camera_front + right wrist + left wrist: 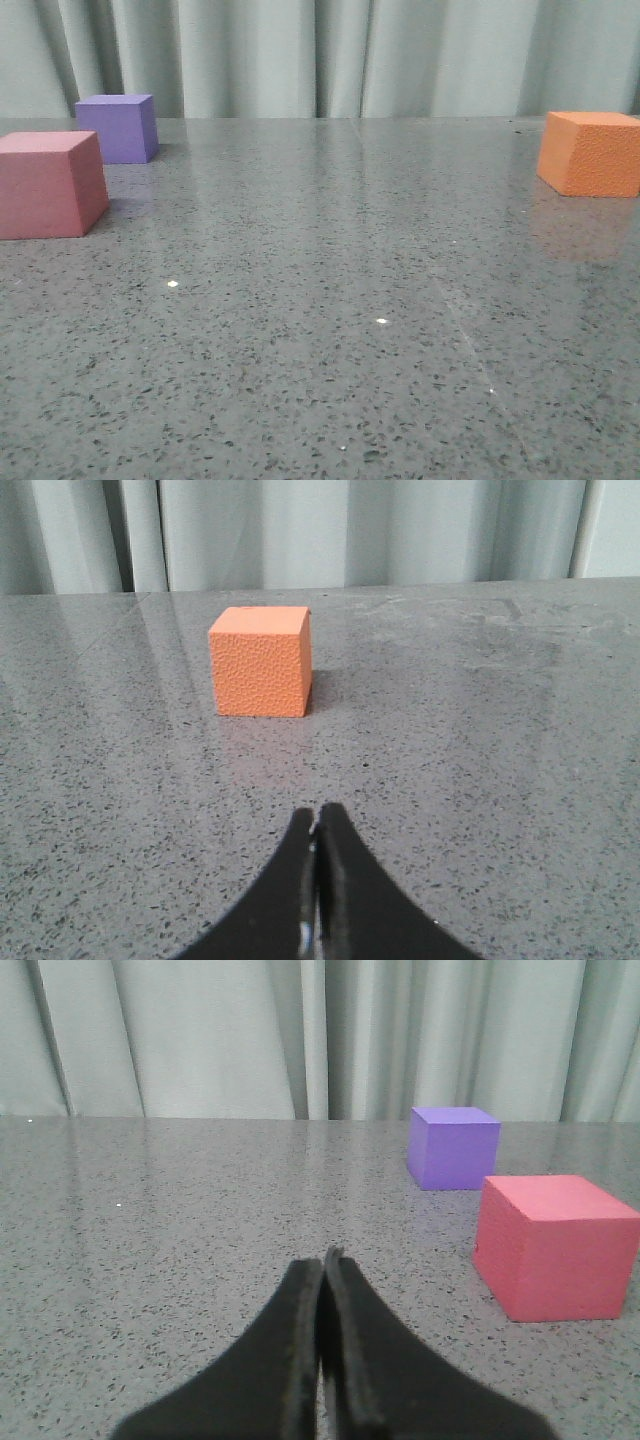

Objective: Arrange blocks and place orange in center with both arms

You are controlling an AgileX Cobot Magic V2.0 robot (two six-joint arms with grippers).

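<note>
The pink-red cube (48,185) sits at the table's left edge in the front view, the purple cube (119,128) just behind it, and the orange cube (592,152) at the far right. No gripper shows in the front view. In the left wrist view my left gripper (324,1260) is shut and empty, low over the table, with the pink-red cube (555,1246) and purple cube (453,1147) ahead and off to one side. In the right wrist view my right gripper (316,818) is shut and empty, the orange cube (260,661) ahead of it, well apart.
A grey speckled stone tabletop (330,300) runs back to a pale green curtain (330,55). The wide stretch between the left pair of cubes and the orange cube holds nothing.
</note>
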